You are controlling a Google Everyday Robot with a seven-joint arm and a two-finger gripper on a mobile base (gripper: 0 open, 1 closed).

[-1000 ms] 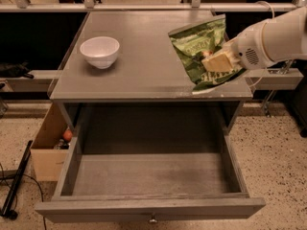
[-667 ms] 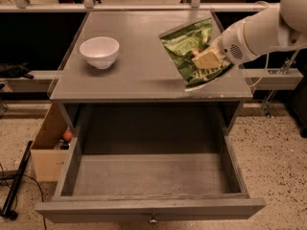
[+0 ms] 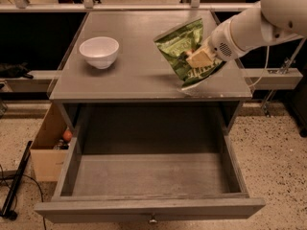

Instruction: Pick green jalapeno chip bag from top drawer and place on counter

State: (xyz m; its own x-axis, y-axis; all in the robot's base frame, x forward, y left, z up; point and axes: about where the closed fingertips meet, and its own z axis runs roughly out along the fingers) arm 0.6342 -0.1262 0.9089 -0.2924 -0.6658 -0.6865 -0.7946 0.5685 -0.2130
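My gripper (image 3: 199, 58) reaches in from the right and is shut on the green jalapeno chip bag (image 3: 180, 49). It holds the bag tilted over the right half of the counter (image 3: 139, 51); the bag's lower end is at or just above the surface near the front edge. The top drawer (image 3: 148, 174) is pulled fully open below the counter, and its inside looks empty. Its small knob (image 3: 152, 220) shows at the bottom edge of the view.
A white bowl (image 3: 99, 51) stands on the left part of the counter. A tan cardboard box (image 3: 48, 147) with small items sits on the floor left of the cabinet. A black stand and cables (image 3: 14, 186) lie at far left. A rail runs behind the counter.
My gripper has carried the chip bag leftward and a little farther onto the counter. The bowl and the drawer have not moved.
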